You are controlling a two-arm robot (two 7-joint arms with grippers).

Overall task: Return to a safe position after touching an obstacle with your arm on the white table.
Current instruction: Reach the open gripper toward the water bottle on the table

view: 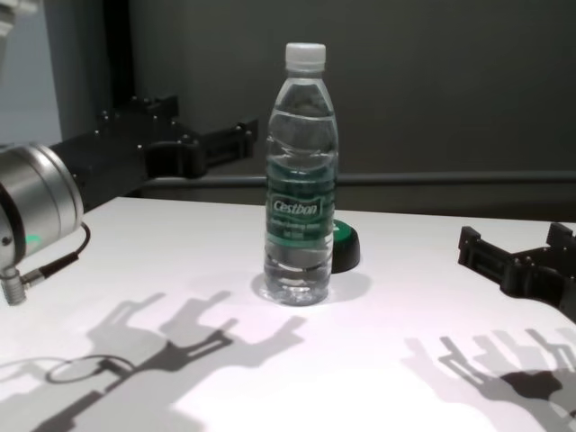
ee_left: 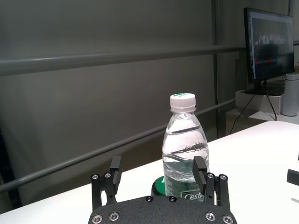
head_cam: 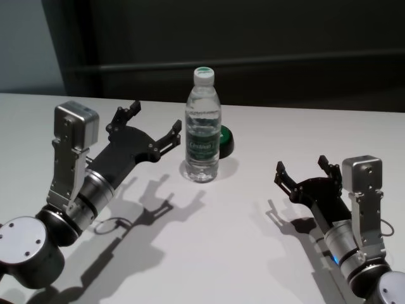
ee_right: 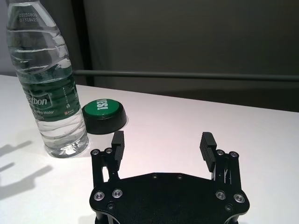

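Jaws released on left gripper (head_cam: pixel 147 126), raised just beside bottle (head_cam: pixel 203 126); contact unclear. Right gripper (head_cam: pixel 302 168) likewise spread, well apart. Bottle upright mid white table (head_cam: pixel 266 253). Likely top-heavy, thin-walled, slick: tips easily. Labelled waist best for holding.

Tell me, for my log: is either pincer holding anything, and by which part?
Nothing is held. Left pincer is open beside the bottle; right pincer is open, apart from it.

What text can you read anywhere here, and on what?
"Cestbon": green label on the water bottle.
"...ng Water": smaller line on the same label; start hidden.
Printed code near the bottle's neck: too faint.
White lettering on the green button: "YES!".
Monitor screen: too small.
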